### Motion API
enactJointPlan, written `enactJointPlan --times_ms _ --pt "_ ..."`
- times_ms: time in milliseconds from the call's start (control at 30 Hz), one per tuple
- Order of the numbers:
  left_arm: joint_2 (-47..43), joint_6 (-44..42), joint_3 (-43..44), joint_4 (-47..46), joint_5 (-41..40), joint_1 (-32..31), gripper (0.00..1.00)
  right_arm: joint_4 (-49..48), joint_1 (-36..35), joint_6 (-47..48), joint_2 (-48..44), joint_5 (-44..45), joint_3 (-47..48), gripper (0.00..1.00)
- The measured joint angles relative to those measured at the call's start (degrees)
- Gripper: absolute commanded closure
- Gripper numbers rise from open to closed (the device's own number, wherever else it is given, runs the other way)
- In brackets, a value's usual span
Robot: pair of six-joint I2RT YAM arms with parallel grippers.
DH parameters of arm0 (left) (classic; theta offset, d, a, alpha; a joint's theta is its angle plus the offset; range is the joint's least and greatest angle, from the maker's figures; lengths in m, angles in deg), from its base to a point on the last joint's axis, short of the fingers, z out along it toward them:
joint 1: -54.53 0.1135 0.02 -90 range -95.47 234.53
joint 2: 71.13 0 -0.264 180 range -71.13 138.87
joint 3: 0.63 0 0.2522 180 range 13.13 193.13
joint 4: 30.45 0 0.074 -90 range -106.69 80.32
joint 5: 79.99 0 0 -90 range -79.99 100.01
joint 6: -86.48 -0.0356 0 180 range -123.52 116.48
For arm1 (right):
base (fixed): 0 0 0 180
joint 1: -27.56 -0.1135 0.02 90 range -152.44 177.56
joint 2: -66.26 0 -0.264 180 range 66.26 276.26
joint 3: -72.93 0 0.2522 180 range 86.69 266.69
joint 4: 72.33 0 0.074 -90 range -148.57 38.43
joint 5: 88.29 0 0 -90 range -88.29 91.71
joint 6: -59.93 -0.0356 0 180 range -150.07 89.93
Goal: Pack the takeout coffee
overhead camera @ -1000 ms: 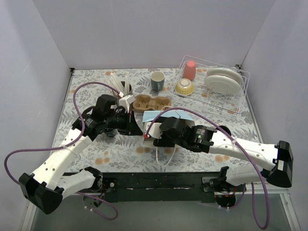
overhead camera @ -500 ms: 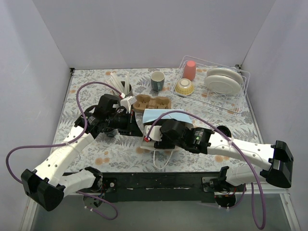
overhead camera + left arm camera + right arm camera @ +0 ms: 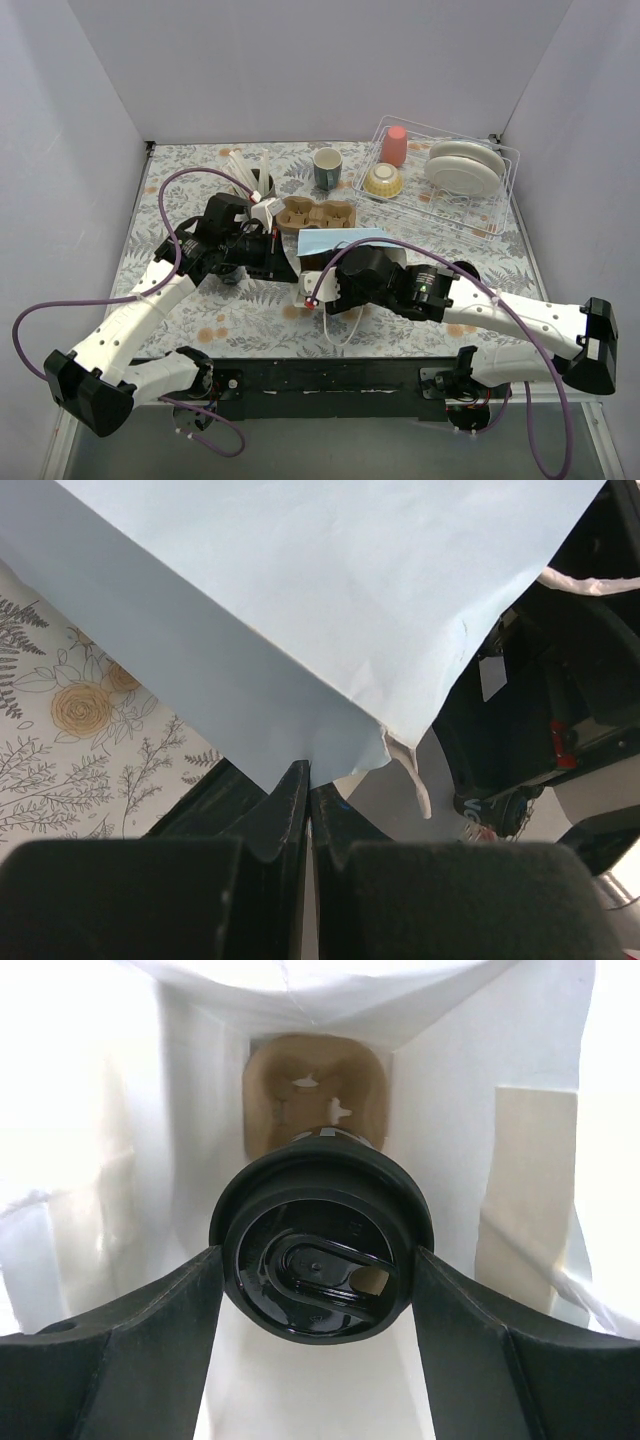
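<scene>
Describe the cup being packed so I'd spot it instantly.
Find the light-blue paper bag at the centre of the table. Inside, held by the right gripper, is a black cup with a black sip lid; the mug and pink cup behind have no lids.

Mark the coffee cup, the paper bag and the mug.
coffee cup (image 3: 320,1260), right wrist view, middle of its black lid.
paper bag (image 3: 300,590), left wrist view, blue outer wall.
mug (image 3: 327,168), top external view, its body.

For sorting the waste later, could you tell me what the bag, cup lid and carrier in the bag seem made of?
Bag: likely matte pale blue paper, creased with a frayed edge. Cup lid: probably moulded black plastic, slightly glossy with raised ridges. Carrier: apparently brown moulded pulp, dull and fibrous.
</scene>
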Motion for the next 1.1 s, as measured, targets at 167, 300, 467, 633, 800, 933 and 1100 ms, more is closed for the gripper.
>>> enactJointPlan --times_ms 167,300,467,633,800,933,1100 --pt "-0.02 0.07 0.0 -0.42 0.66 0.0 1.0 0.92 -0.11 3.45 1.29 -0.46 0.13 0.75" --pt "-0.02 0.07 0.0 -0.59 0.96 0.0 1.0 1.44 -0.11 4.48 3.3 -0.63 0.13 0.75" --pt "-0.02 0.26 0.0 -1.29 1.36 0.0 1.0 0.63 -0.09 6.21 4.24 1.75 -0.42 0.76" --pt "-0.02 0.46 -0.02 -1.68 1.9 0.0 1.0 -1.79 0.61 7.37 5.25 2.89 -1.57 0.76" --pt "-0.37 0.87 -0.72 -1.7 2.01 0.0 1.0 -3.85 1.2 7.78 5.92 3.1 -4.09 0.76" --pt "-0.57 1.11 -1.38 -1.57 1.99 0.0 1.0 -4.92 2.14 8.17 6.32 2.54 -4.5 0.76" --pt "-0.57 1.51 -1.95 -1.77 1.92 0.0 1.0 -6.69 3.85 8.68 7.23 1.4 -4.5 0.76"
